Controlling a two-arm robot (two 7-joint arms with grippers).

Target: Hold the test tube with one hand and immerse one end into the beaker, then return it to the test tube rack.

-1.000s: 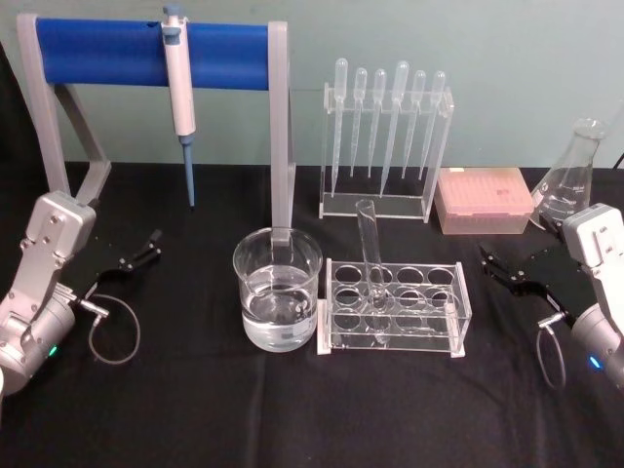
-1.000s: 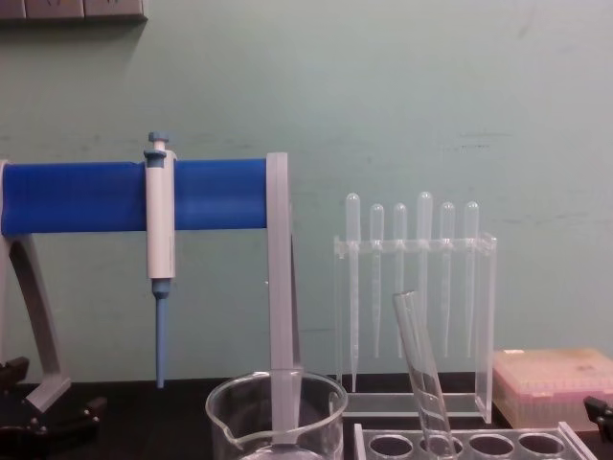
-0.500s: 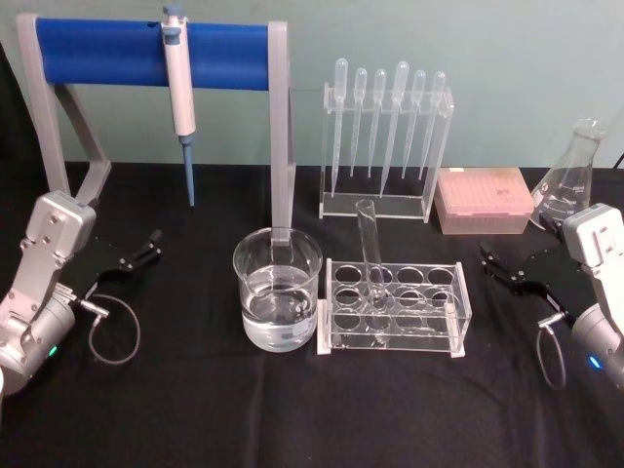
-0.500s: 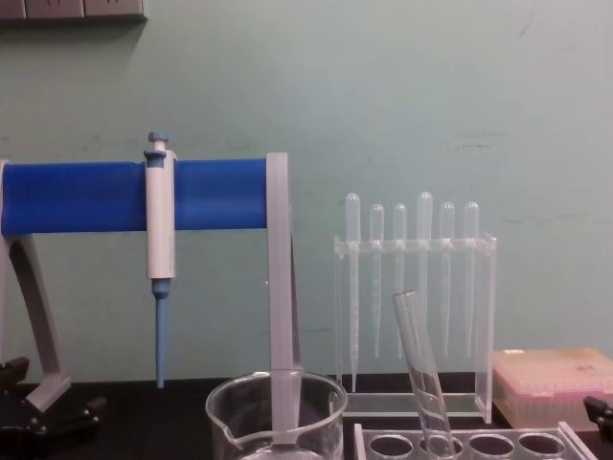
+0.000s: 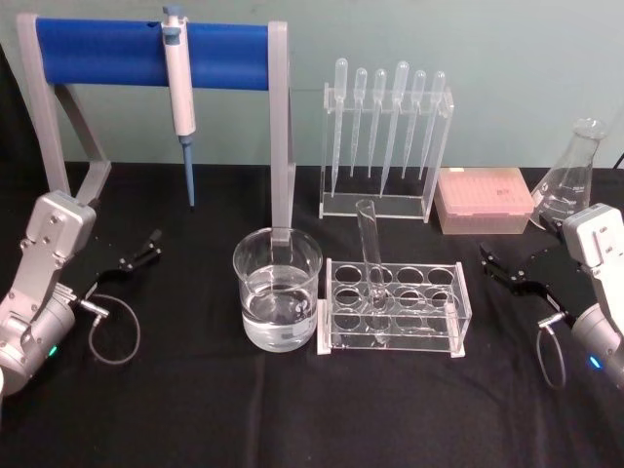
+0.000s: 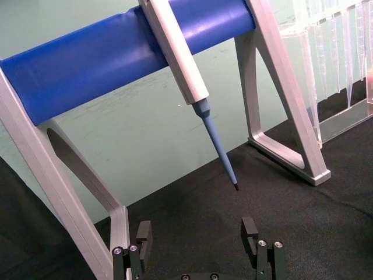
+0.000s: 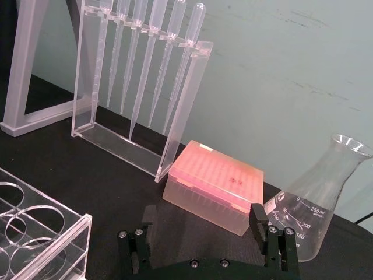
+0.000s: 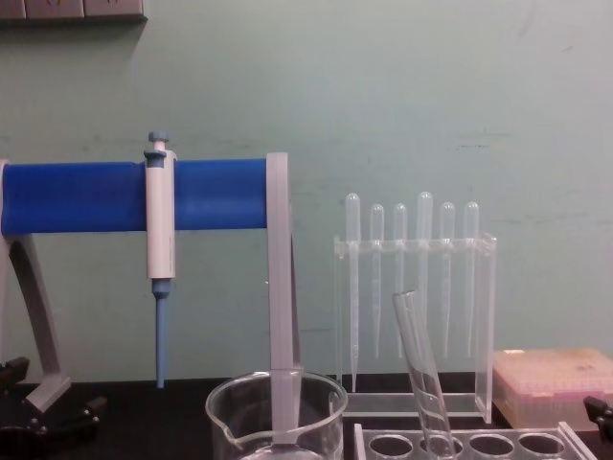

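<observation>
The test tube (image 5: 370, 255) stands tilted in a hole of the clear rack (image 5: 394, 307) at mid-table; in the chest view the test tube (image 8: 422, 379) leans left above the rack. The beaker (image 5: 277, 289), partly filled with clear liquid, sits just left of the rack, and its rim shows in the chest view as the beaker (image 8: 276, 414). My left gripper (image 5: 136, 255) rests open at the table's left, far from the tube, with nothing between its fingers (image 6: 249, 226). At the right my right gripper (image 5: 509, 270) is open and empty, pads (image 7: 257, 214) apart.
A white-and-blue pipettor (image 5: 179, 93) hangs on the blue-barred stand (image 5: 97, 51) behind the beaker. A rack of plastic pipettes (image 5: 386, 136), a pink tip box (image 5: 483, 200) and a conical flask (image 5: 567, 180) line the back right.
</observation>
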